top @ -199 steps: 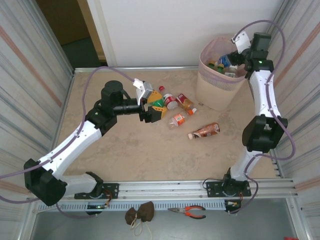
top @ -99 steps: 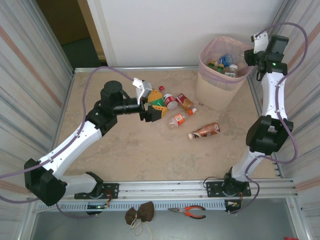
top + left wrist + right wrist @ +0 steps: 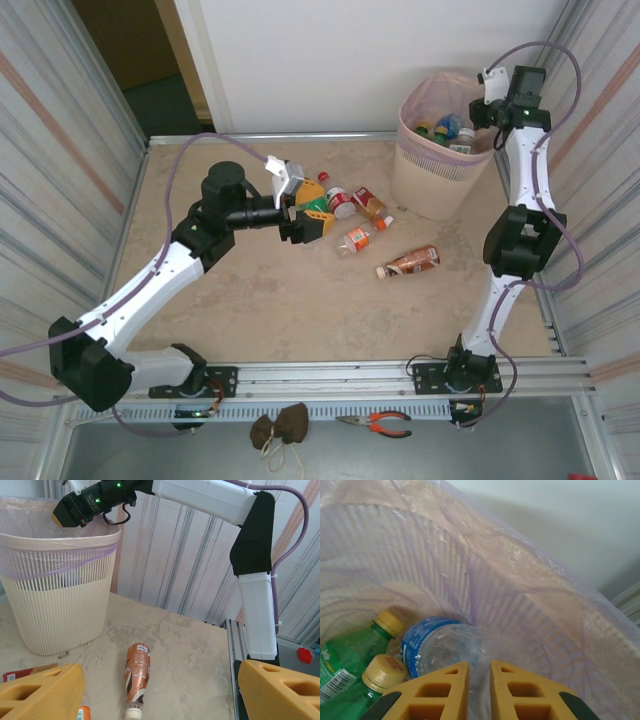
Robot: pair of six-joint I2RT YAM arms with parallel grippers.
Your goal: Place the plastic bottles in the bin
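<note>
Several plastic bottles lie on the worktop left of the bin, others inside it. Right pincer hangs over the bin, jaws together, empty; left pincer, jaws apart high above the loose ones, holds still

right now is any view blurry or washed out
Top external: sharp, even light, faint shadows under the loose bottles. Left wrist: bin and brown bottle crisp, left claw nearer and softer. Right wrist: haziest, pale liner with low contrast.

jaws closed over the bin — green bottles, a blue-labelled bottle inside.
</note>
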